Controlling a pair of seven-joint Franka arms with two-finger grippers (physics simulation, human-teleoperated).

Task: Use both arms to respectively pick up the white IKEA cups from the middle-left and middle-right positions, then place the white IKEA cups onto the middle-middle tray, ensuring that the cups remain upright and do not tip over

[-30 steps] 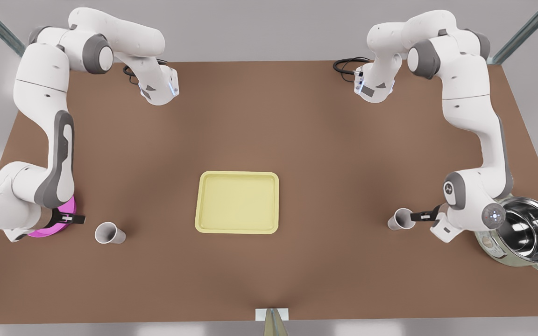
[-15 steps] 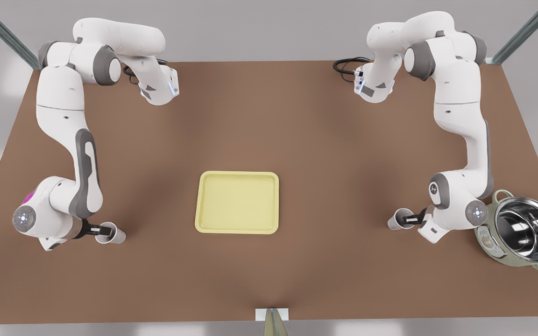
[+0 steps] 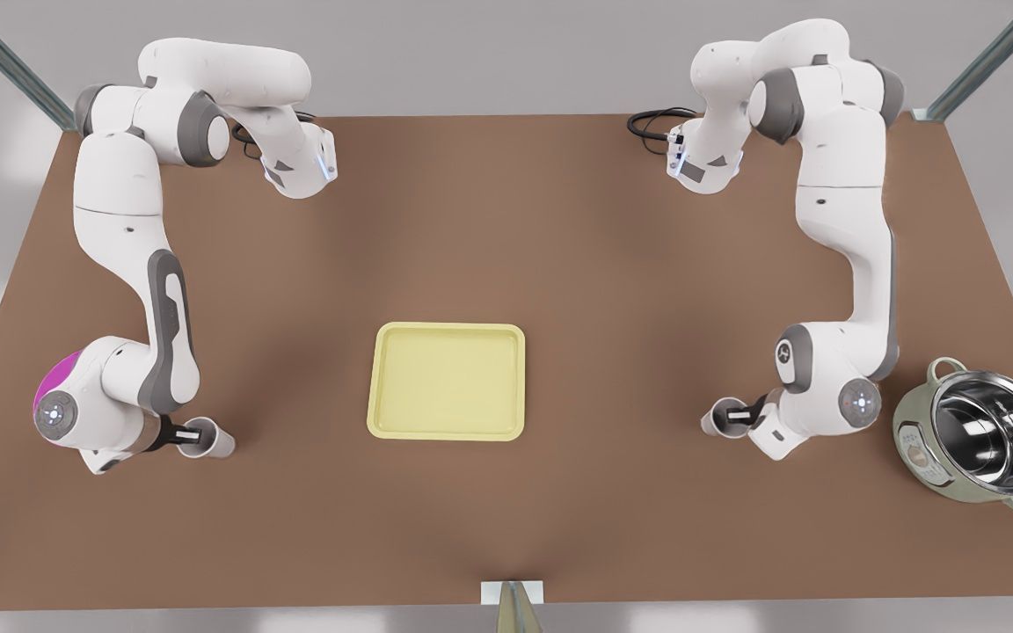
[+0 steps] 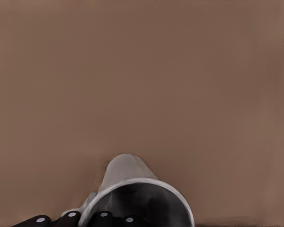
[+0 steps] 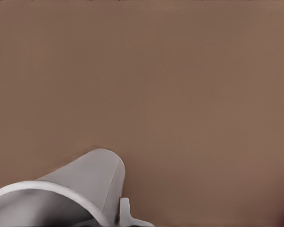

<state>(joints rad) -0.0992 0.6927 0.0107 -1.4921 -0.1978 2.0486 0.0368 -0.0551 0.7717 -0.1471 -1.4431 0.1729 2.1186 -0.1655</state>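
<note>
The brown table (image 3: 506,229) filled the front view, and the two white arms (image 3: 133,264) reached down either side of it. Dead centre sat the pale-yellow tray (image 3: 447,332) — bare. A steel pot (image 3: 981,440) stood out at four o'clock, and a pink dish (image 3: 56,378) peeked out from behind the arm at eight. The left gripper (image 3: 193,432) was at the rim of the cup at eight o'clock (image 3: 210,442), fingers closed on its wall. The right gripper (image 3: 739,414) pinched the rim of the cup at four o'clock (image 3: 722,419) — both cups upright, well apart from the tray.
</note>
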